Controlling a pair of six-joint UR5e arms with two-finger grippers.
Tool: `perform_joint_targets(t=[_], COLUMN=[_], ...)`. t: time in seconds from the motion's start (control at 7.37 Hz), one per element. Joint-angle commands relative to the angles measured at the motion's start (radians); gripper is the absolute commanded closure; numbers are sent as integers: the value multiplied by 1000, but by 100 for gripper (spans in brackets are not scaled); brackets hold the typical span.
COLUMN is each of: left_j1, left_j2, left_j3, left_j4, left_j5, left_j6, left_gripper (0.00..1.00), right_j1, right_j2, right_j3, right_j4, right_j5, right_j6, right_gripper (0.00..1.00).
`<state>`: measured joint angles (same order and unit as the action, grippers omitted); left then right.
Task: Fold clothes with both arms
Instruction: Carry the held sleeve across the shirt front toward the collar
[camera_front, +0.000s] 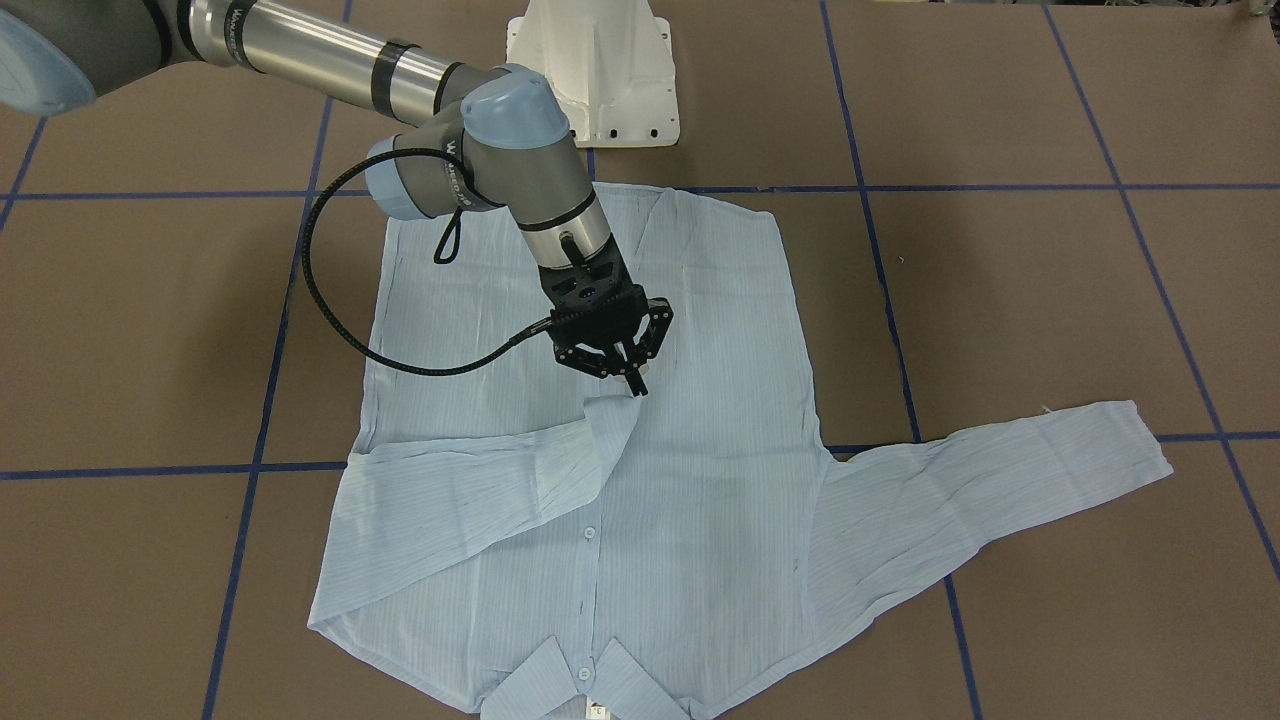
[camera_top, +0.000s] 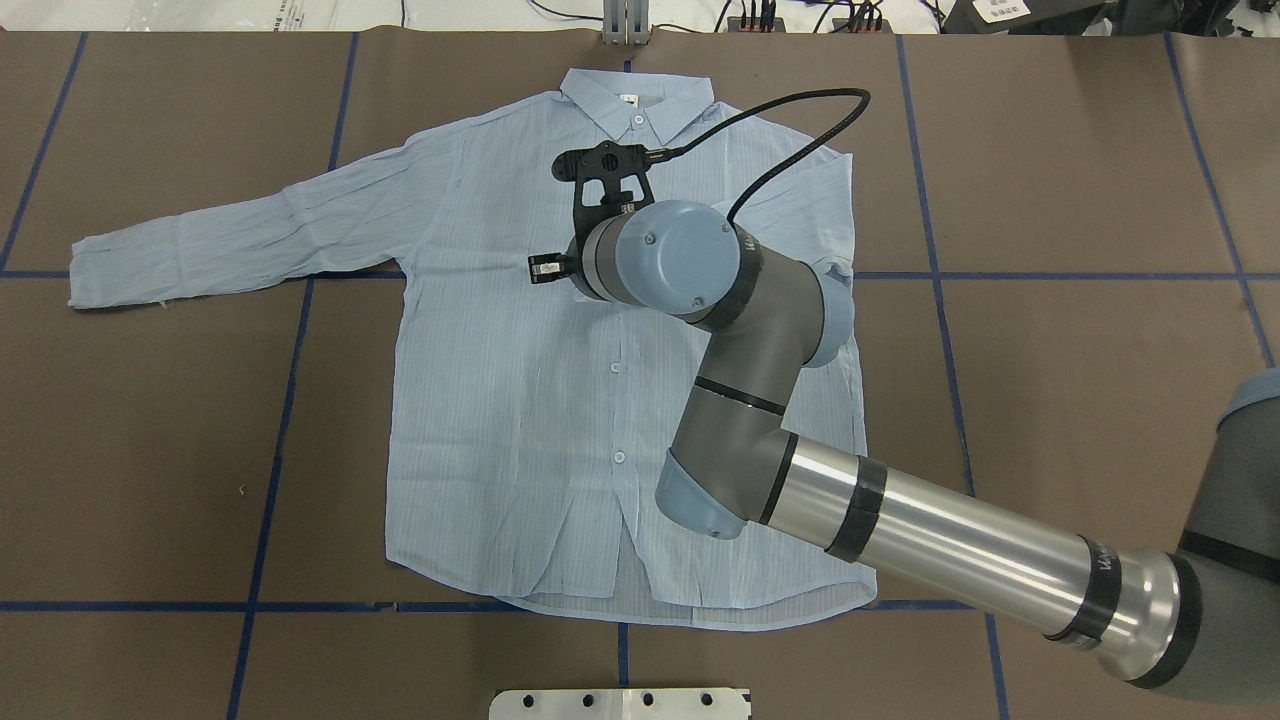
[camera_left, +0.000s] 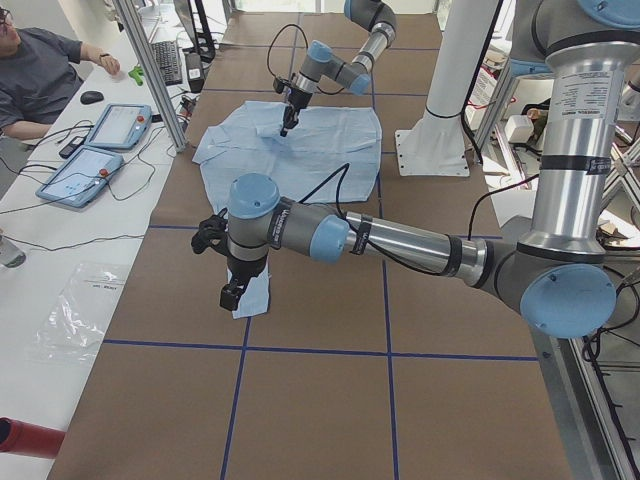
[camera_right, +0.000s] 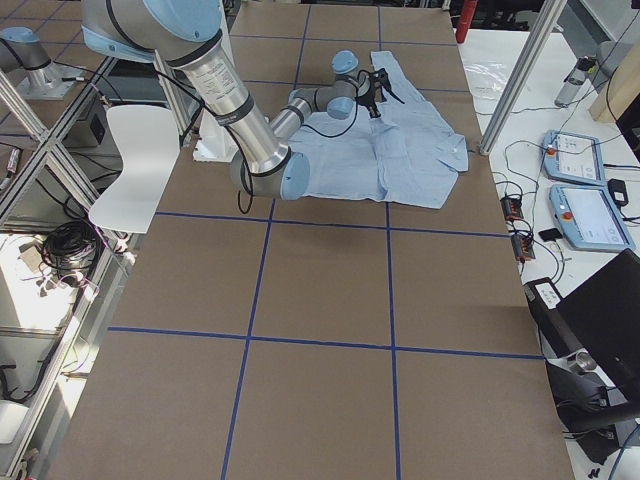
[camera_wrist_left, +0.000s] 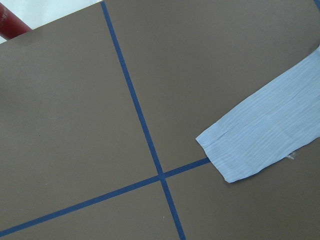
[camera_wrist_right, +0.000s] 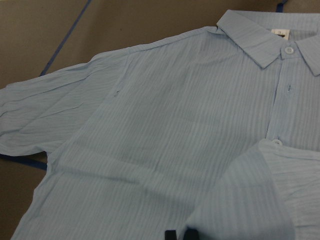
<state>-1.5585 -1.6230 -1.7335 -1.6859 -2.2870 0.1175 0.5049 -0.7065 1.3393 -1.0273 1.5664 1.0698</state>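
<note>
1. The left gripper (camera_left: 229, 298) hangs high over the table (camera_wrist_left: 75, 100) at the outer end of the left sleeve. It shows only in the side view, so I cannot tell whether its fingers are released or clenched.
2. The cuff (camera_wrist_left: 255, 145) lies flat on the table well below the left fingers, on their shirt side. They do not touch it. Its end edge is near a crossing of blue tape lines (camera_wrist_left: 135, 105).
3. The left sleeve (camera_top: 240, 235) lies stretched out flat, running from below the left fingers toward the right fingers.
4. The shirt (camera_top: 500, 400) is spread front up and buttoned on the table. The collar (camera_top: 640, 105) lies beyond the right fingers, on the side away from the robot's base; the hem lies on their near side.
5. The right gripper (camera_front: 637, 386) points down over the chest, at the button line. Its fingers (camera_wrist_right: 171, 235) are clenched on the end of the right sleeve.
6. The right sleeve (camera_front: 480, 490) is folded across the shirt front. Its end rises in a small peak at the right fingertips; the rest lies on the cloth.
</note>
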Motion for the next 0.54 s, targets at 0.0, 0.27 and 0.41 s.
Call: perform_joint_targets(t=[0.0, 0.27, 0.41], left_j1=[0, 0, 0], left_j2=[2, 2, 2], left_j3=[0, 3, 6], left_j4=[0, 2, 2], left_j5=[0, -2, -3], left_j6=[-1, -1, -1], left_gripper=[0, 0, 0], right_j1=[-38, -37, -31], right_j2=[127, 179, 177], right_j3=[-163, -181, -181], right_j4=[-10, -126, -155], right_j5=[-64, -59, -49], right_j6=[28, 36, 47], right_gripper=[1, 1, 1])
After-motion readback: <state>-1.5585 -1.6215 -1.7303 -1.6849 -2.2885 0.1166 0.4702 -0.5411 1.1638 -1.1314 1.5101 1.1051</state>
